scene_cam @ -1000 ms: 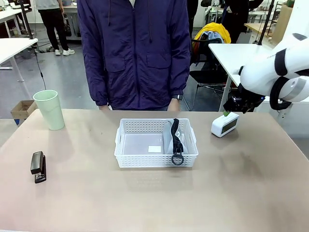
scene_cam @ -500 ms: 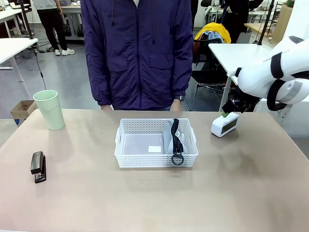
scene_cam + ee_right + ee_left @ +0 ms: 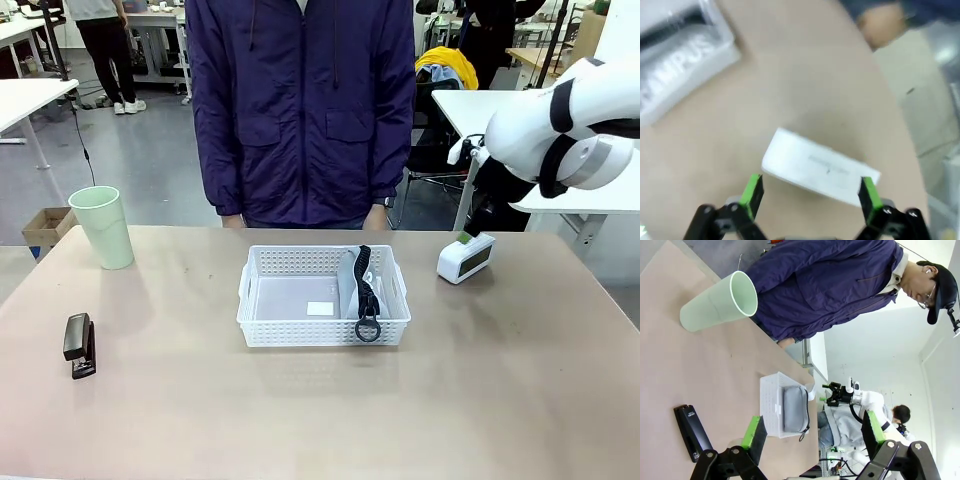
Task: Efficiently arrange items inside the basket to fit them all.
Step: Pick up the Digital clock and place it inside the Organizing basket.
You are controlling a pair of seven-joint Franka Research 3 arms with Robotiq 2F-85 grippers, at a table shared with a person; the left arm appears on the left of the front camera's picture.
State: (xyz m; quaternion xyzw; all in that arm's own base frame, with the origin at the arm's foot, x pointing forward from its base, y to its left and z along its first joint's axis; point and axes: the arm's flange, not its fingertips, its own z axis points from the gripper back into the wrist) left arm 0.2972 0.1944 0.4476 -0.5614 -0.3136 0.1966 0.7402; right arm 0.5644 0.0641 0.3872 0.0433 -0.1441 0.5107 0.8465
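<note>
1. The left jaws stand wide open with nothing between them. In the left wrist view their green pads (image 3: 754, 432) sit high over the bench (image 3: 670, 370).
2. The right jaws are spread wide as well and grip nothing. My right wrist view is blurred. It shows the pads (image 3: 752, 192) to either side of the white box (image 3: 820, 167), which lies on the bench farther along, and I see no contact.
3. From the front, the right arm (image 3: 545, 135) is raised over the far right of the bench, above the box and clear of it. The box rests near the far edge, well to the right of the basket (image 3: 300, 330).
4. The basket sits mid-bench, just in front of the person (image 3: 300, 110).
5. The grey pouch (image 3: 795, 410) is inside the basket, along its right side. The black strap (image 3: 364, 280) runs over it, and the ring (image 3: 367, 329) hangs at the front wall. The right wrist view catches the "CAMPUS" lettering.
6. The pale green cup (image 3: 103, 227) stands upright at the far left of the bench, mouth up.
7. The black stapler (image 3: 79, 345) lies flat on the left, nearer my side. It is well apart from both the cup and the basket.
8. The person stands at the far side, hands down by the bench edge.
</note>
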